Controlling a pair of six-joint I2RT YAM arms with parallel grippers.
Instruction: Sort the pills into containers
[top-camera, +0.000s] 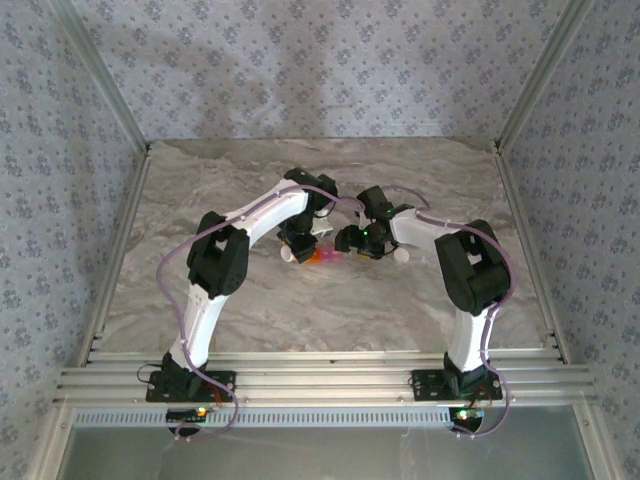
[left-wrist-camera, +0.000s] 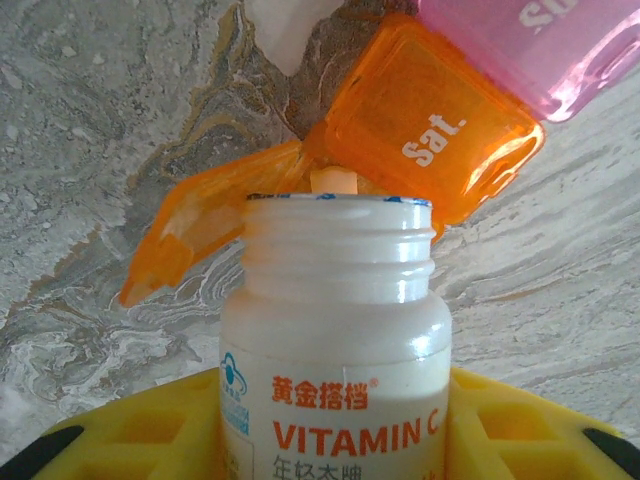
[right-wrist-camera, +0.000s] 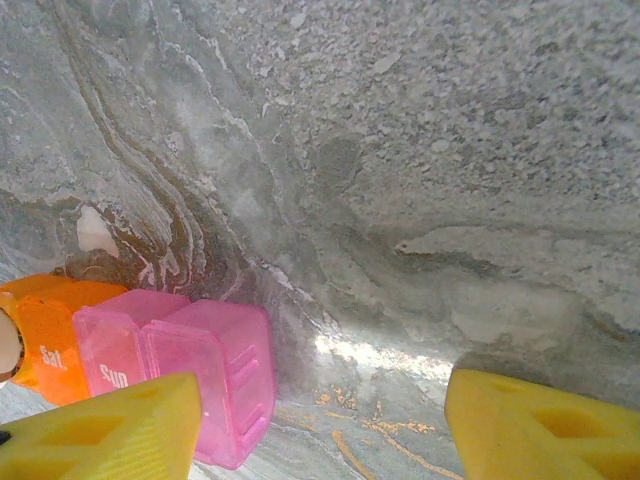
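- Grey marbled tabletop (top-camera: 300, 300), with blue-grey patterned wallpaper on three sides and aluminium rails (top-camera: 320, 385) along the near edge.
- Both arms bend inward. The left gripper (top-camera: 298, 240) and right gripper (top-camera: 362, 242) sit close together near mid-table.
- The containers (top-camera: 325, 257) are a small strip of joined translucent plastic compartments, one orange and the rest pink. The strip lies on the table between the two grippers.
- Left wrist view: the left gripper (left-wrist-camera: 330, 445) is clamped on a white plastic bottle (left-wrist-camera: 335, 330) printed "VITAMIN C" in orange. Its yellow fingers (left-wrist-camera: 130, 440) sit against either side of the bottle body.
- The bottle carries no cap, and its mouth points at the orange compartment (left-wrist-camera: 430, 130) marked "Sat.". The compartment's lid (left-wrist-camera: 190, 235) is flipped open to the left.
- A small pale piece sits just beyond the bottle rim. I cannot tell whether it is a pill or part of the hinge.
- Right wrist view: the right gripper (right-wrist-camera: 325, 430) has its jaws wide apart, with the end of the pink strip and bare table between them and nothing held.
- The pink compartment (right-wrist-camera: 180, 370) marked "Sun" lies just beside the yellow finger at the lower left of that view. Whether they touch cannot be told.
- The small white object (right-wrist-camera: 95, 230) beyond the orange end is the bottle in the left gripper.
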